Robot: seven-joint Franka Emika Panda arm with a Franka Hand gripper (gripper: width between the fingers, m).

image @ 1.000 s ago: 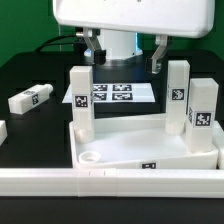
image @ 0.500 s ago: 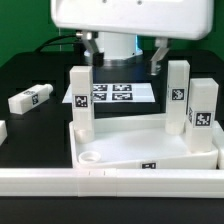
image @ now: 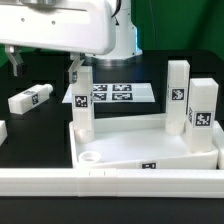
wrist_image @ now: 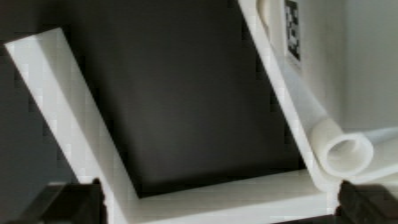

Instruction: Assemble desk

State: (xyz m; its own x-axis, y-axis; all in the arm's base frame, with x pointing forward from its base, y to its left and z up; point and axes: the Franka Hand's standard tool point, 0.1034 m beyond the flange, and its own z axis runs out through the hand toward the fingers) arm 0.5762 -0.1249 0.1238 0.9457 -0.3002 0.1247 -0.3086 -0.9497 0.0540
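Desk top: lies tray-side up near the front edge of the table, pressed against the long white rail that runs along that edge.
Legs fitted: three stand upright in its corner sockets, one at the back corner on the exterior view's left and two close together at the right corners.
Open socket: the front corner on the exterior view's left is still bare, a round hole with no leg in it.
Loose leg: lies on its side on the black table, well apart from the desk top, toward the exterior view's left.
Gripper: fingers spread wide and holding nothing, hanging above the table between the loose leg and the back-left fitted leg.
Wrist view: shows the tray rim and a round socket; fingertips are only dark shapes at the frame edge.
Risk, judged: one finger hangs just beside the back-left leg, so a sideways move could knock it or shift the desk top.
Risk, judged: the lying leg may roll or skid if gripped off centre.
Open room: bare table around the loose leg; the marker board lies behind the desk top.
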